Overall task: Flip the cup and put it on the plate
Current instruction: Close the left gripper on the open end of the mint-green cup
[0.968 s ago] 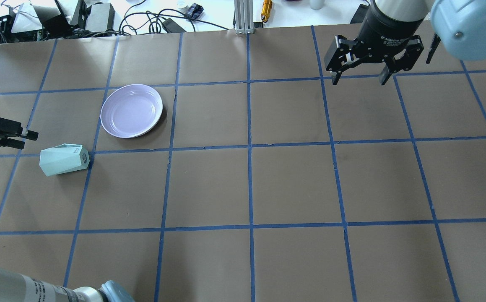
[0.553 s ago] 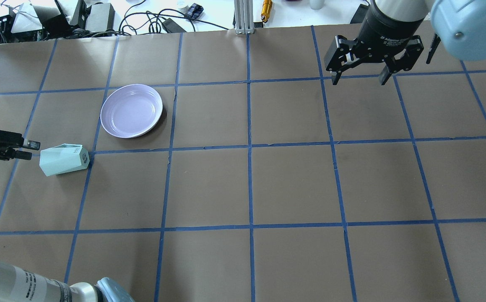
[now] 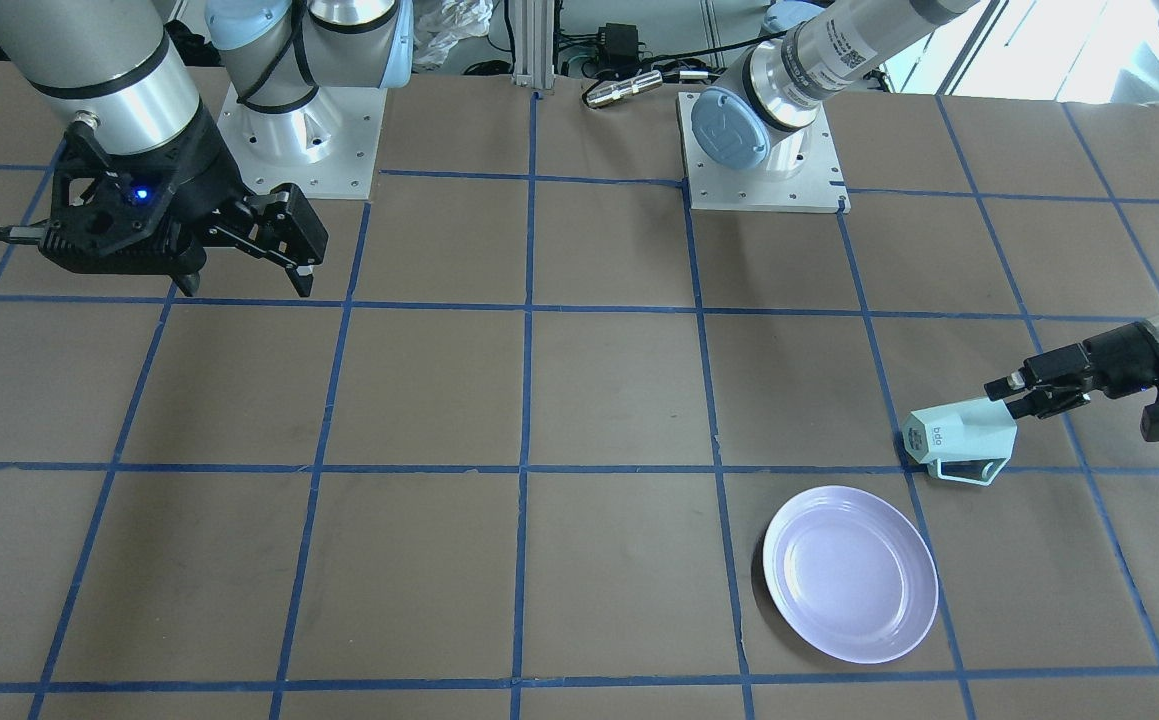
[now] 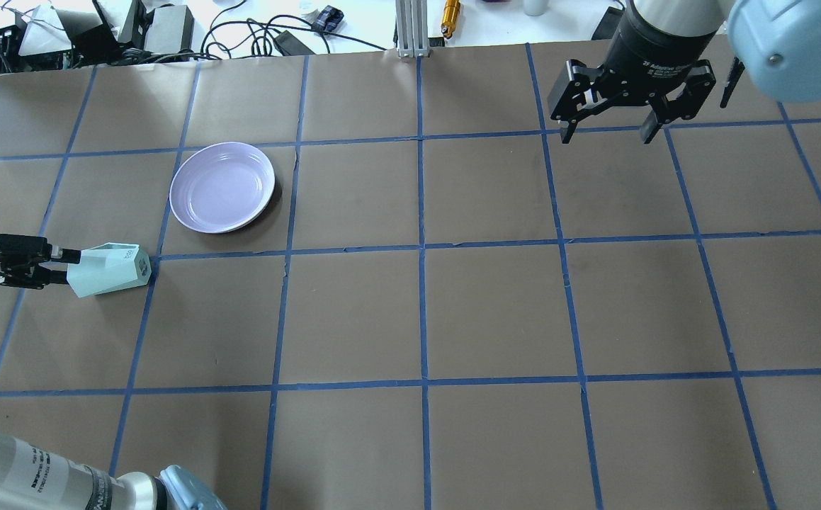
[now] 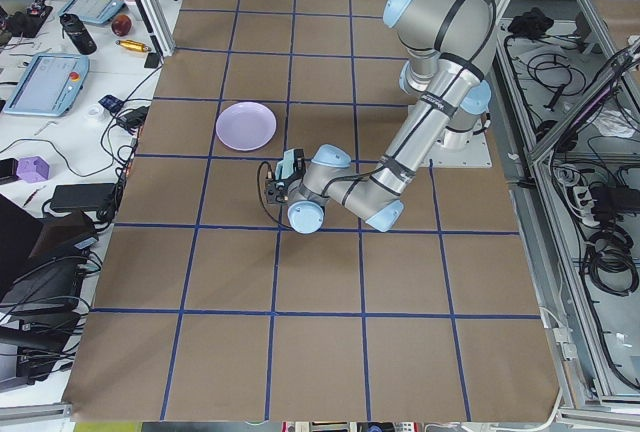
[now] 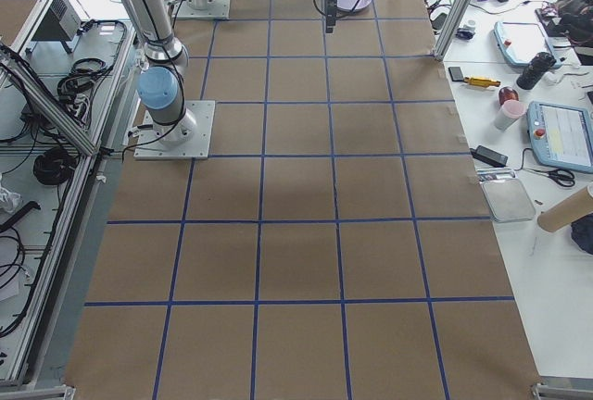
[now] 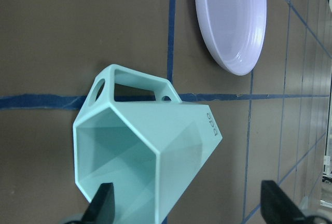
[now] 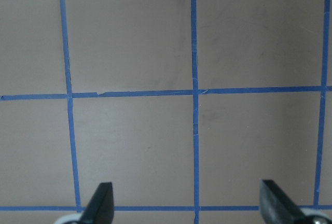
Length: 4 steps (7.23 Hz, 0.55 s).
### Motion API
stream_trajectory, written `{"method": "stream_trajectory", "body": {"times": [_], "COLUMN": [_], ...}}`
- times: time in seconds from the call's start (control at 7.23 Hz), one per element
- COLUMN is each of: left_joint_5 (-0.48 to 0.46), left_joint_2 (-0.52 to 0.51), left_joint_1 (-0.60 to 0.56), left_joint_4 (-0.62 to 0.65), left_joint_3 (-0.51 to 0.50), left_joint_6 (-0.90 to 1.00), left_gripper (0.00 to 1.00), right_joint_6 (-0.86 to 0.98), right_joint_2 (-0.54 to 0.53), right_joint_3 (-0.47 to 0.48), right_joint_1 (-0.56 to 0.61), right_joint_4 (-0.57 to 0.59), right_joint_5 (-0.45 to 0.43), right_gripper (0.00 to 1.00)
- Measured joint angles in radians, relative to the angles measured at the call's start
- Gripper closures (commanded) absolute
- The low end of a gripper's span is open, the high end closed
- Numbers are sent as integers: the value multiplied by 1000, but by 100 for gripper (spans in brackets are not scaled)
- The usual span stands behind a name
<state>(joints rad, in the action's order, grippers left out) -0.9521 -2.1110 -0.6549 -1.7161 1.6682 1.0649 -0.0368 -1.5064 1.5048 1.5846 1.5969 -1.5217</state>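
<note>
Left hand (image 3: 1014, 398), fingers spread wide and empty, sits at the mouth of the cup (image 3: 959, 437), which lies on its side near the plate (image 3: 851, 575). The grasp looks in hand; next it should pinch the cup's wall firmly.

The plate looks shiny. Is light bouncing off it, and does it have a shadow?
Yes. Overhead view: pale glare streaks on the plate, and a dark shadow along its right edge. Left wrist view: white shine lines near its rim, and the cup looks sharp.
</note>
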Motion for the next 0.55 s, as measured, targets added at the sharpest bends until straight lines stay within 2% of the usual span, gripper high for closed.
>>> {"method": "stream_trajectory", "body": {"times": [0.14, 0.28, 0.55], "left_joint_5": [22, 34, 40], "left_joint_2": [-16, -24, -28], "left_joint_1": [0, 1, 4], "left_joint_4": [-27, -54, -80], "left_joint_3": [0, 0, -2], "left_joint_6": [14, 25, 35], "left_gripper": [21, 49, 62], "right_joint_6": [0, 0, 0], "right_joint_2": [0, 0, 0], "right_joint_3": [0, 0, 0], "right_joint_1": [0, 0, 0], "right_joint_4": [0, 0, 0], "right_joint_5": [0, 0, 0], "right_gripper": [0, 0, 0]}}
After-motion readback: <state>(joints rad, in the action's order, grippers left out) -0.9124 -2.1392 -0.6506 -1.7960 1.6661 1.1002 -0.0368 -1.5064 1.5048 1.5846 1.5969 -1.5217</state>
